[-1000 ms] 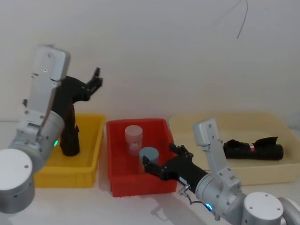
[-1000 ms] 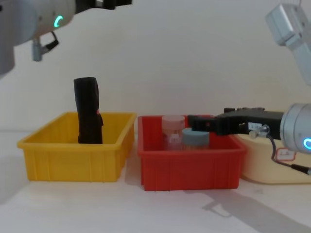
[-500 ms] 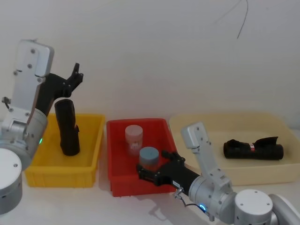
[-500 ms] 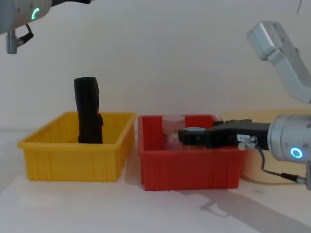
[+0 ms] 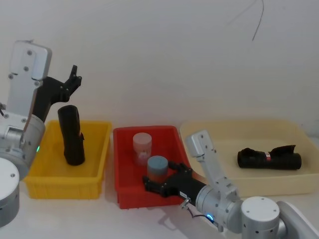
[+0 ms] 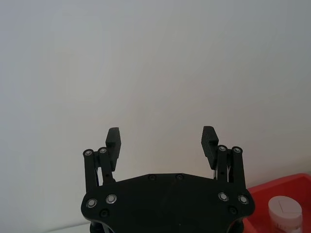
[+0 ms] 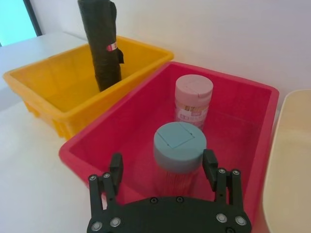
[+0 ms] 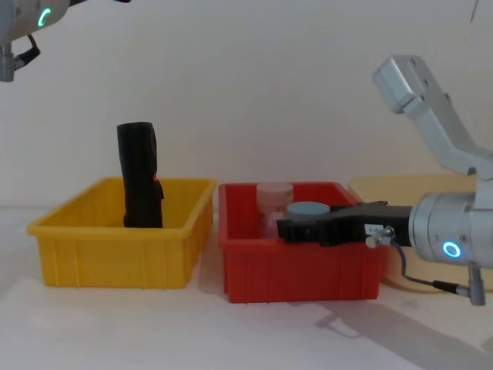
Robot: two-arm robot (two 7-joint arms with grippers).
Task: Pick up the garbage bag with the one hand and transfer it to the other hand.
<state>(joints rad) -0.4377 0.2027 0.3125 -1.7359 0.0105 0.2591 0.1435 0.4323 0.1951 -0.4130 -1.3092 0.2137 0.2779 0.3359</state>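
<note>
Head view: left gripper (image 5: 73, 80), jaws spread, hangs above the upright garbage bag (image 5: 71, 135); it should descend squarely. Right gripper (image 8: 286, 230), also spread, by red bin (image 5: 130, 191).

Before me a plain matte white wall (image 5: 164, 59), a thin dark line (image 5: 258, 24) curving down it at upper right, beneath my reach a smooth white tabletop (image 8: 108, 324), soft even light, faint grey shadows

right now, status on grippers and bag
Left gripper open, raised high. Right gripper open, facing blue-lidded jar in red bin. Garbage bag upright in yellow bin, untouched.
</note>
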